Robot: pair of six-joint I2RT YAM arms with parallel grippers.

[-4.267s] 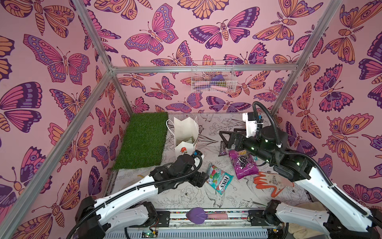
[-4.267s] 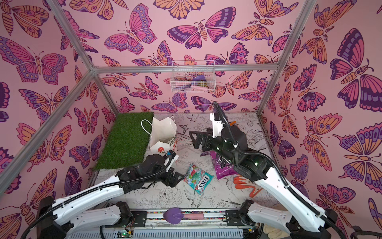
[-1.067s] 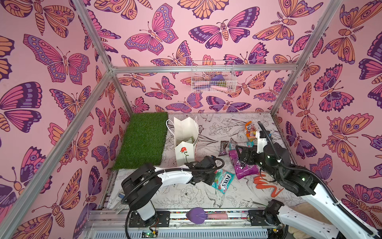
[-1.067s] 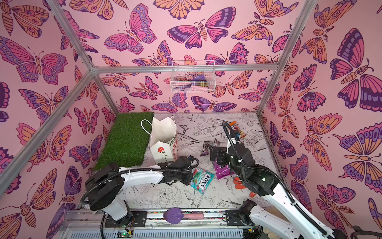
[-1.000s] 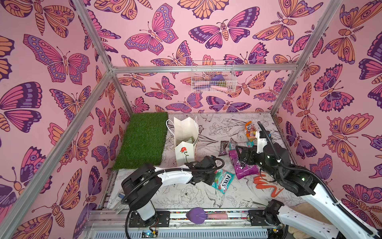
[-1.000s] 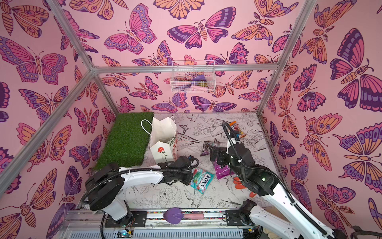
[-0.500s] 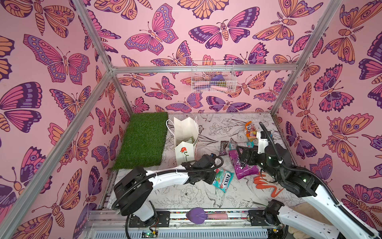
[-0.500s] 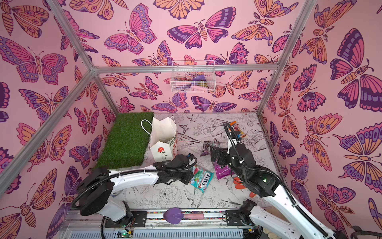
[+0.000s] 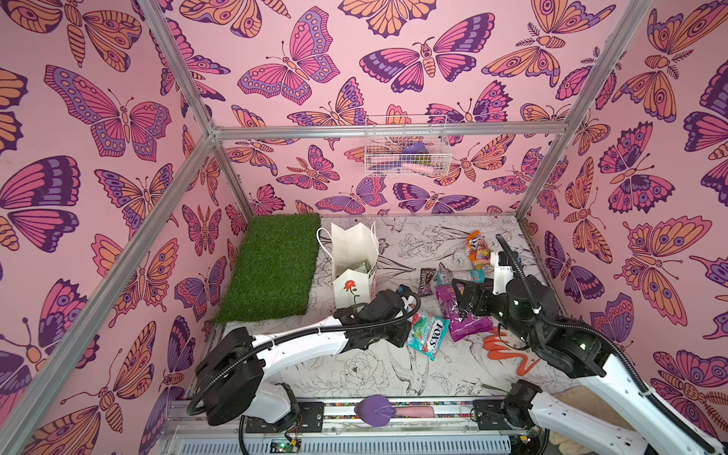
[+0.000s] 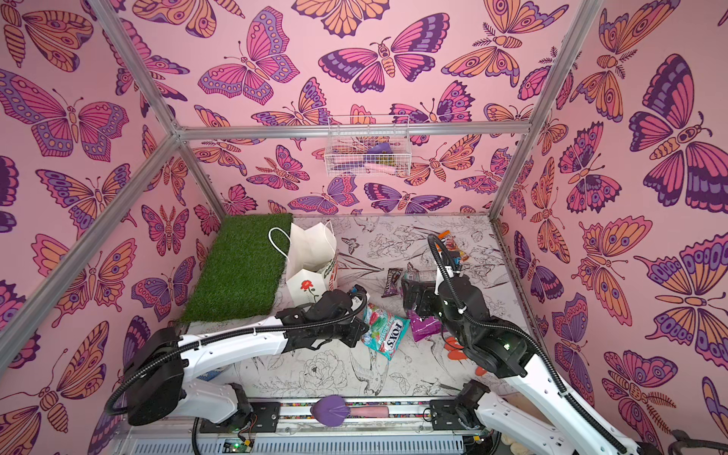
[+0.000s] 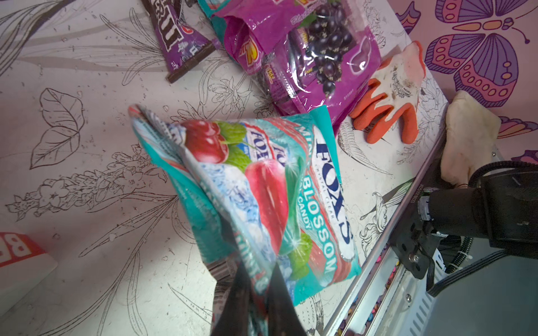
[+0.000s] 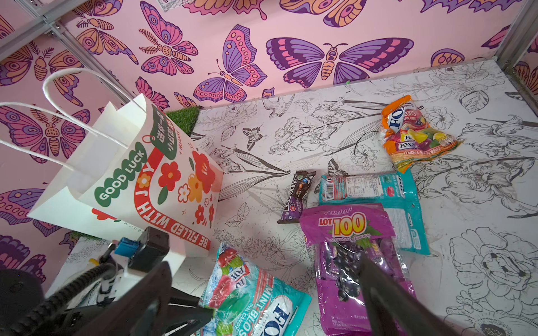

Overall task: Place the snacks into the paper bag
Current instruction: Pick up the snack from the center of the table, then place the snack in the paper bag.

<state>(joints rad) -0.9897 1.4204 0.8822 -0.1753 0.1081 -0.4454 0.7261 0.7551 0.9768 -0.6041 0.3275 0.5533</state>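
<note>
My left gripper (image 11: 257,273) is shut on one edge of a teal FOX'S snack packet (image 11: 262,189), which crumples between the fingers. In both top views the packet (image 9: 428,333) (image 10: 384,331) sits mid-table, right of the left gripper (image 9: 405,333). My right gripper (image 12: 262,267) is open, high above a purple grape bag (image 12: 358,261) (image 9: 465,315). Beyond it lie a brown bar (image 12: 300,197), a second teal packet (image 12: 378,197) and an orange packet (image 12: 413,136). The paper bag (image 9: 354,252) (image 12: 131,174) stands open-topped behind the left gripper.
An orange glove (image 9: 508,350) (image 11: 384,107) lies flat at the right front, and a white glove (image 11: 468,139) lies off the table edge. Green turf (image 9: 272,268) covers the back left. A wire basket (image 9: 405,149) hangs on the back wall. A metal rail (image 9: 433,409) runs along the front.
The left arm has stretched further right, shut on the teal packet, whose gripped edge has shifted slightly up and right. The right gripper has stayed open over the purple bag.
</note>
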